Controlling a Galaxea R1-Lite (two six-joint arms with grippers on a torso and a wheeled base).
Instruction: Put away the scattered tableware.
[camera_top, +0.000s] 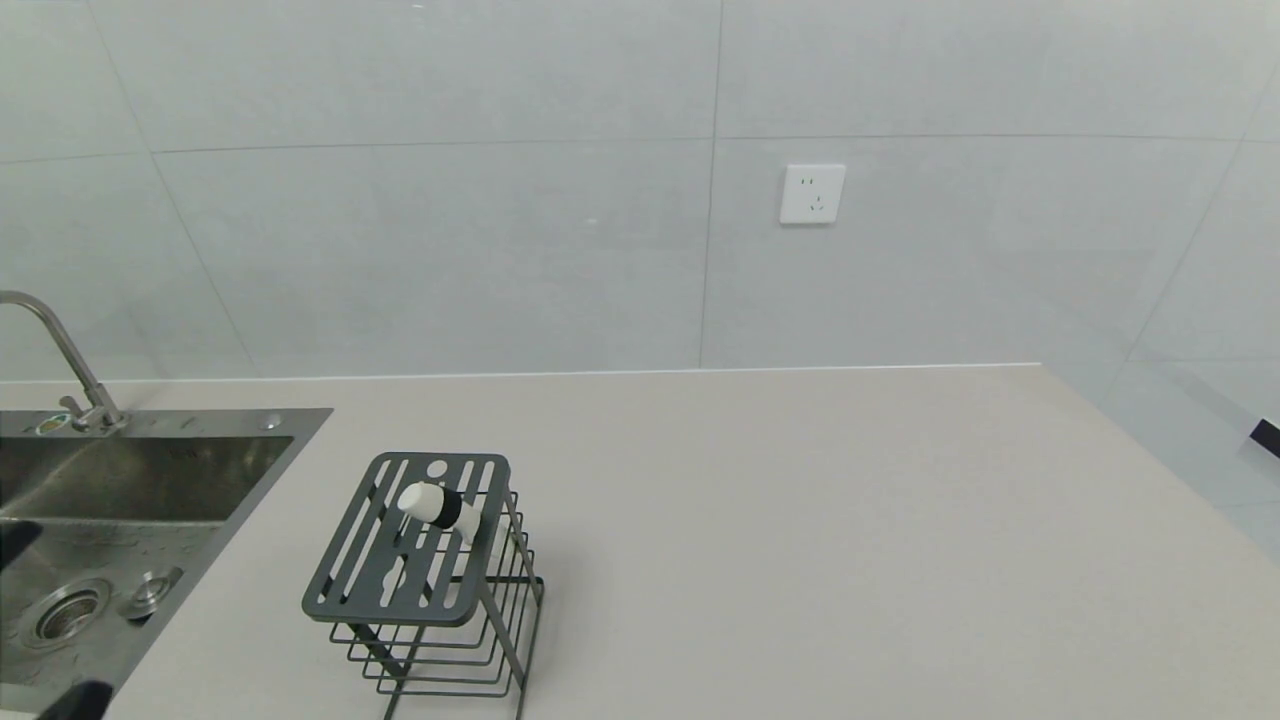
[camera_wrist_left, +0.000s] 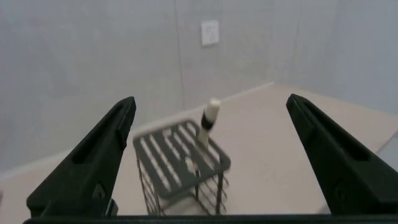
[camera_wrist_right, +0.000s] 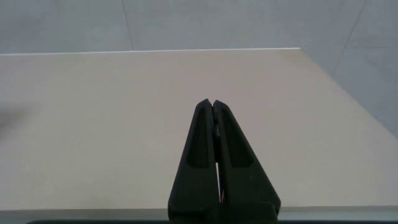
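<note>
The white-handled utensil stands in the dark grey wire rack at the lower left of the head view. It is dropped through one of the slots in the rack's top plate and leans, so its rounded white end tilts toward the sink. A black band rings the handle just below that white end. The working end is hidden inside the rack, so I cannot tell what kind of utensil it is.

It looks like a light, stiff piece with a smooth handle that could slip between hard fingers. The best hold is probably across the handle at or just under the black band, lifting along the line of the slot so it does not catch on the plate. As it lies, it appears to be stowed already.

The left gripper has its jaws spread wide and holds nothing. In the left wrist view the utensil and rack show between the two fingers but farther off, well apart from both. The right gripper has its fingers pressed together on nothing, above bare countertop away from the rack.
</note>
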